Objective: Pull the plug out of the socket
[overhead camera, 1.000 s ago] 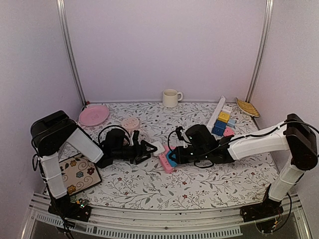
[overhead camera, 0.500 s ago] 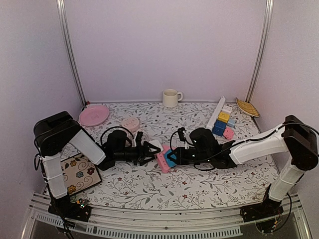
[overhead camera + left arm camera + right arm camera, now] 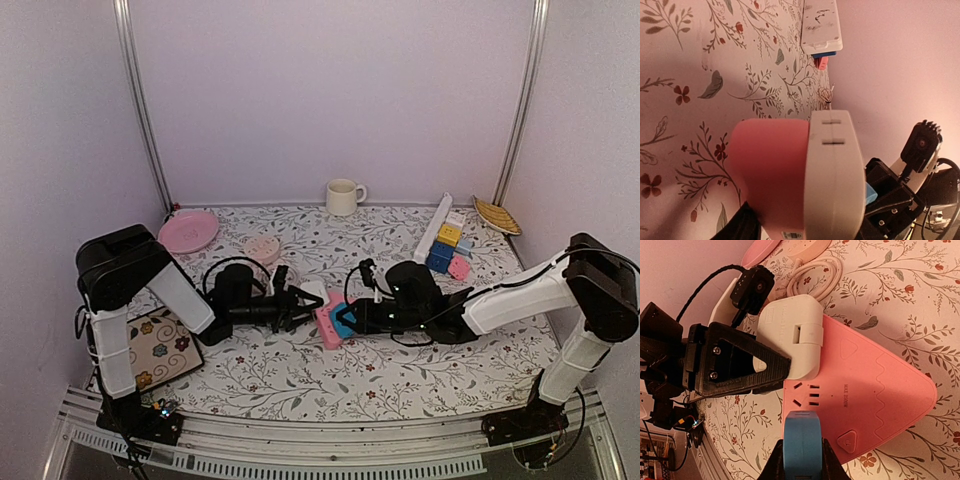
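A pink triangular socket [image 3: 870,385] is held up above mid-table, also in the top view [image 3: 325,328]. A blue plug [image 3: 802,437] stands in its near edge, and my right gripper [image 3: 802,462] is shut on it from both sides. A white plug [image 3: 790,335] sits in the socket's far corner. My left gripper [image 3: 303,303] is closed over that corner. One finger [image 3: 740,365] lies on the white plug. In the left wrist view the other finger [image 3: 740,225] is against the pink body [image 3: 770,170]. The white plug [image 3: 835,175] fills that view's middle.
A cream mug [image 3: 343,196] stands at the back. A pink plate [image 3: 188,231] and a round pink unit with white cable [image 3: 262,247] are at back left. A white strip [image 3: 435,225], coloured blocks [image 3: 446,250] and a yellow dish [image 3: 497,215] are at back right. A patterned mat [image 3: 155,350] is at front left.
My left gripper has moved right and come onto the socket's corner with the white plug. The right gripper has hardly moved, still on the blue plug.
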